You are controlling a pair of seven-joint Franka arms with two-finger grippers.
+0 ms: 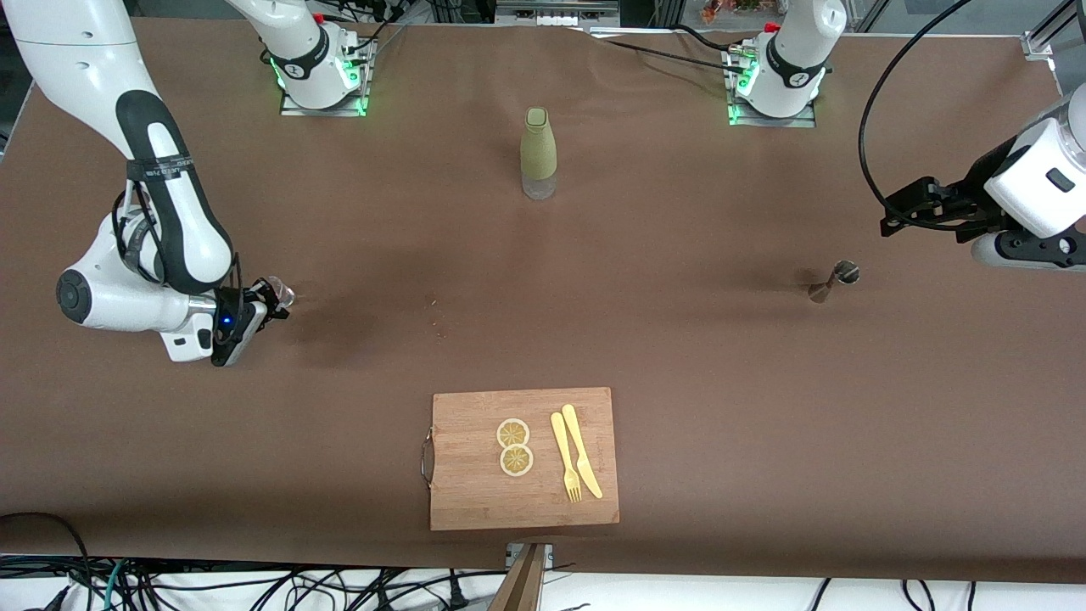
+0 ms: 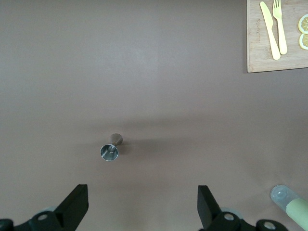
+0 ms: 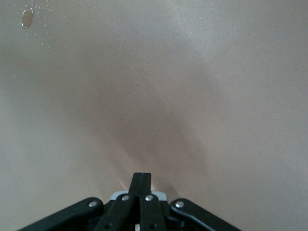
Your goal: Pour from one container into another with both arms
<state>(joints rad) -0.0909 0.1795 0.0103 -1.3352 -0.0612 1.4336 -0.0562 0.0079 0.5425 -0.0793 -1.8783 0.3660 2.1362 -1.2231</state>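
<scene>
Wooden board (image 1: 475, 475), flat, with yellow fork (image 1: 566, 458) | shiny metal cup (image 1: 836, 281) | left gripper (image 2: 142, 204) up, fingers wide | right gripper (image 3: 142, 179) low, fingers pressed together.

Two glossy white jointed robot arms, the right arm (image 1: 161, 212) and the left arm (image 1: 1035, 182), carry black joint bands. Green lights glow at each base, with black cables trailing. Each ends in a black gripper; a blue light shows near the right gripper (image 1: 265, 307).

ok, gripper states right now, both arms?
Left gripper: open, empty, over the bare table beside the metal cup.
Right gripper: shut, holding nothing visible, low over the table.
</scene>
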